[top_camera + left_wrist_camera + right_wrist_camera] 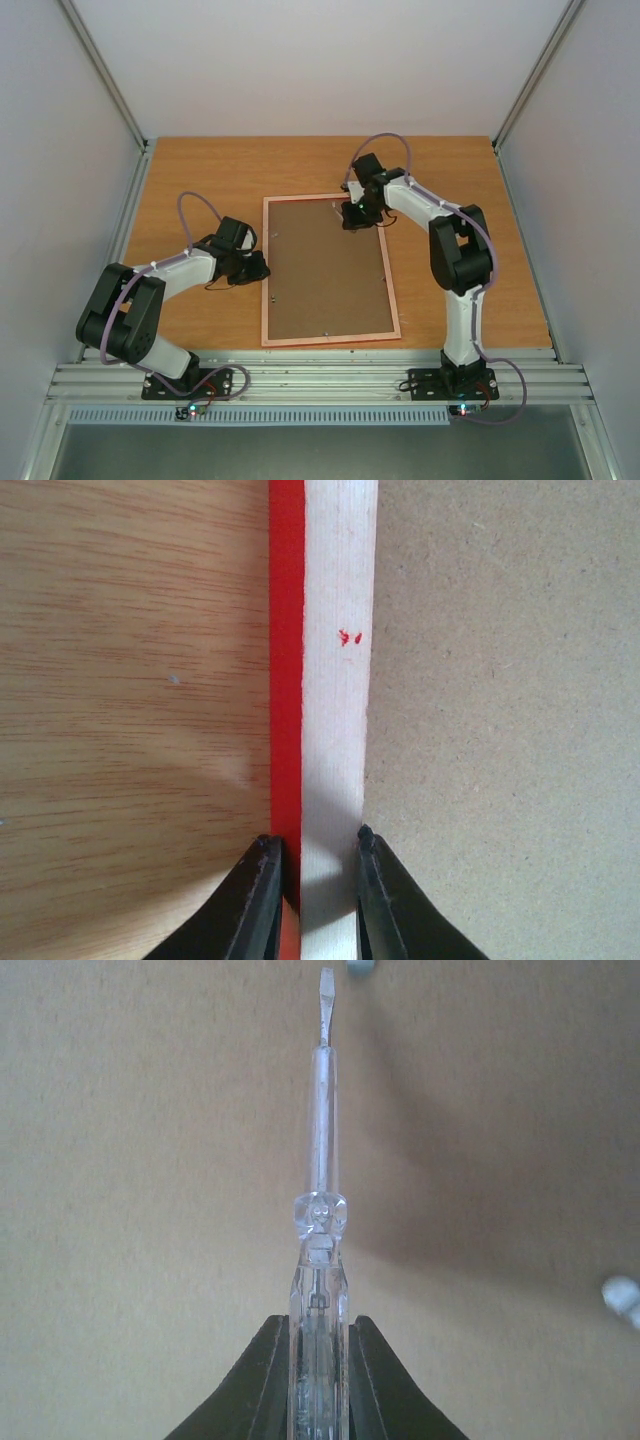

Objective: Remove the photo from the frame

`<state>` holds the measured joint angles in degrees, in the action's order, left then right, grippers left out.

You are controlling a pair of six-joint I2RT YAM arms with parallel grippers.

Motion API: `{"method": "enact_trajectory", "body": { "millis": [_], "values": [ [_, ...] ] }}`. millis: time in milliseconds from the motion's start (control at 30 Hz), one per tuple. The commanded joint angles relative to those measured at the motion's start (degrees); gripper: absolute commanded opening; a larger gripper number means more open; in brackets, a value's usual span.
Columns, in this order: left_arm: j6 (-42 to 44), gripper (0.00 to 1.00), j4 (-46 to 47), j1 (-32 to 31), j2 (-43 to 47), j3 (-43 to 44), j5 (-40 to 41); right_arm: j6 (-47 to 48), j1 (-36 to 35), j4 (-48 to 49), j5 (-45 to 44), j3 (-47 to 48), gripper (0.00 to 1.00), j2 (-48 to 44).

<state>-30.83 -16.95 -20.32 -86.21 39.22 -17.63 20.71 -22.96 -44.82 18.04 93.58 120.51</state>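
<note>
Face down on the counter (200, 170), the frame (266, 290) shows only its brown backing board (325, 270); the photo lies hidden beneath. My left end effector (318, 845) is clamped across the left rail, steadying it. Farther on, my right end effector (318, 1335) grips a clear-handled flat screwdriver (320, 1140) near a retaining tab (357, 965). The print should be light, floppy and crease-prone: lift it by an edge.
</note>
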Motion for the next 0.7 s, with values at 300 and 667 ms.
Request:
{"method": "enact_trajectory", "body": {
  "millis": [300, 667],
  "values": [
    [-0.7, 0.19, 1.5, -0.5, 0.9, -1.4, -1.2, -7.3, -0.1, 0.2, -10.4, -17.4, 0.01, -24.4],
    [0.2, 0.19, 3.4, -0.4, 0.9, -1.8, -1.3, -8.3, 2.1, -6.6, -7.3, -21.9, 0.01, -27.3]
  ]
}}
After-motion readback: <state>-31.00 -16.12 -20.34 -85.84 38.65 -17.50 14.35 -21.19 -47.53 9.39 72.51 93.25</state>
